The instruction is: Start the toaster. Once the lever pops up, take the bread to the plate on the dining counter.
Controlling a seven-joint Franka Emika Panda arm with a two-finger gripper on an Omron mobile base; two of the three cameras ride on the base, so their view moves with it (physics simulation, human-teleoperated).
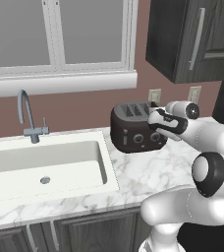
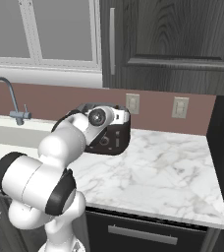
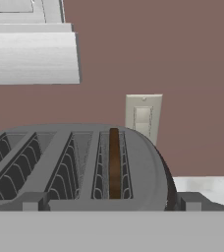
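From the left base view, you see the toaster (image 1: 136, 127) standing on the marble bench (image 1: 148, 172), just right of the sink (image 1: 45, 170) and close to the back wall. Your pincer (image 1: 155, 117) hovers at the toaster's right end, above its front corner, which suits a reach for the lever on the narrow side; I judge the start step is not yet done. The tap (image 1: 29, 115) stands left of the toaster, well apart, and is no hindrance. A wall socket (image 1: 154, 96) sits on the wall just behind the toaster.

From the right base view, your own arm covers most of the toaster (image 2: 116, 140). Right of it the bench (image 2: 168, 172) runs on as bare marble. An upper cabinet (image 2: 168, 44) hangs above the toaster, so a high lift of the wrist has limited room there, in my judgement.

In the hand view, you look along the toaster (image 3: 84, 162) top from just over its near edge. The bread (image 3: 114, 165) stands upright in the rightmost slot, its top edge standing up out of the slot. The finger tips (image 3: 191, 203) stand spread wide, one each side, pinching nothing. The lever I cannot make out. The socket (image 3: 143, 118) lies straight behind the toaster, and the window sill (image 3: 30, 56) up to its left.
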